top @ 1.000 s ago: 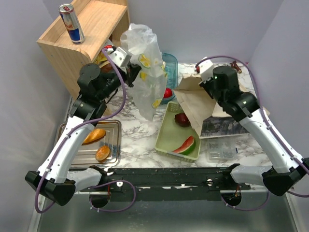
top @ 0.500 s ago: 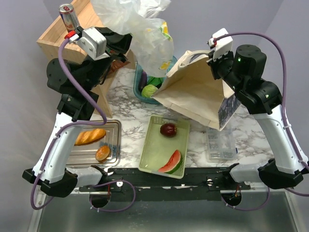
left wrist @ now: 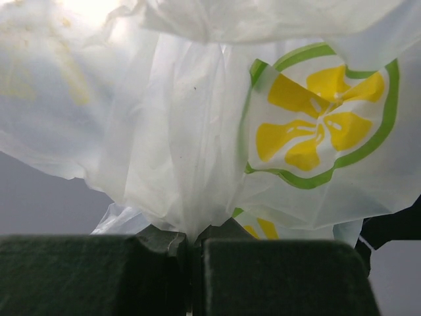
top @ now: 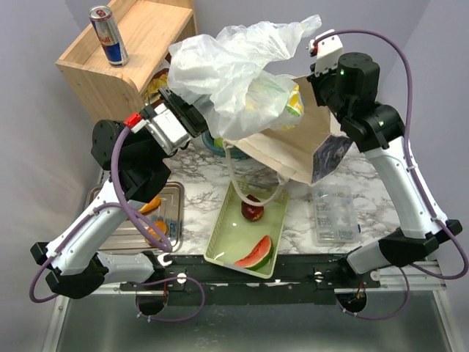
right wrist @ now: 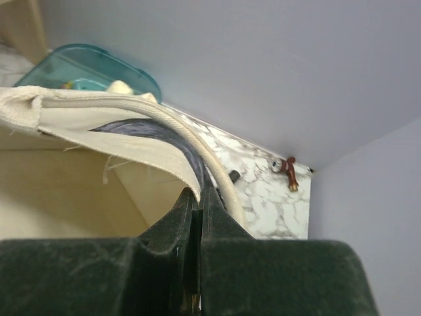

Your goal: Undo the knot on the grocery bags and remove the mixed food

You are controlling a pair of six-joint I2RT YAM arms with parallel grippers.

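My left gripper (top: 192, 111) is shut on a gathered fold of a thin whitish grocery bag (top: 234, 70) printed with yellow-green fruit, held high over the table. In the left wrist view the bag (left wrist: 191, 145) fills the frame above my closed gripper (left wrist: 191, 240). My right gripper (top: 311, 86) is shut on the rim of a cream cloth tote bag (top: 282, 150), which hangs tilted; in the right wrist view it (right wrist: 198, 197) pinches the tote's edge (right wrist: 99, 125). A dark red apple (top: 253, 211) and a watermelon wedge (top: 254, 254) lie in a green tray (top: 220, 238). A blue-silver can (top: 108, 35) stands on the wooden shelf (top: 150, 33).
A metal tray (top: 172, 198) at front left holds bread rolls (top: 156, 231), partly hidden by my left arm. A clear plastic box (top: 333, 216) lies at the right. A teal container (right wrist: 92, 66) sits at the back, by the wall. The tote's strap dangles over the green tray.
My left gripper has gone up and to the right with the plastic bag. My right gripper has lifted the tote higher, tilting it more. The green tray sits slightly nearer the front.
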